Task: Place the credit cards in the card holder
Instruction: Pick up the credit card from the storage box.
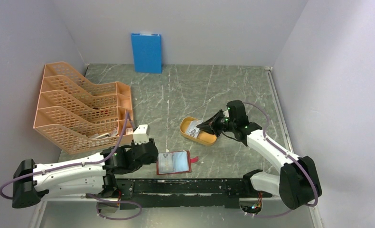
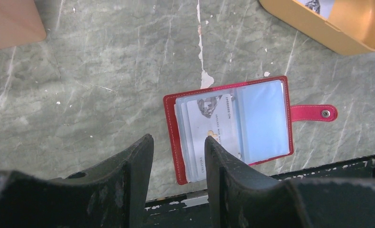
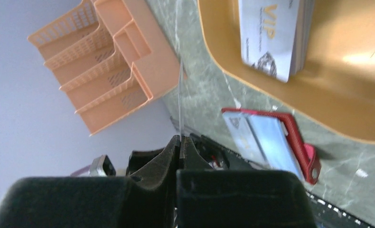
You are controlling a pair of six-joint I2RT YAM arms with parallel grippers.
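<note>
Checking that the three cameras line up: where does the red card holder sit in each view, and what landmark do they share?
Top external: the card holder lies open at bottom centre, just ahead of the arm bases.
Left wrist: the card holder is centre right, snap tab pointing right.
Right wrist: the card holder is lower right, seen at a slant.
Shared landmark: the yellow-orange tray, near the holder in all three.

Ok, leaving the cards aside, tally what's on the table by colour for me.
Orange: 1, the mesh file rack
Blue: 1, the upright board
Yellow-orange: 1, the oval tray
Red: 1, the open card holder
Total: 4
</note>
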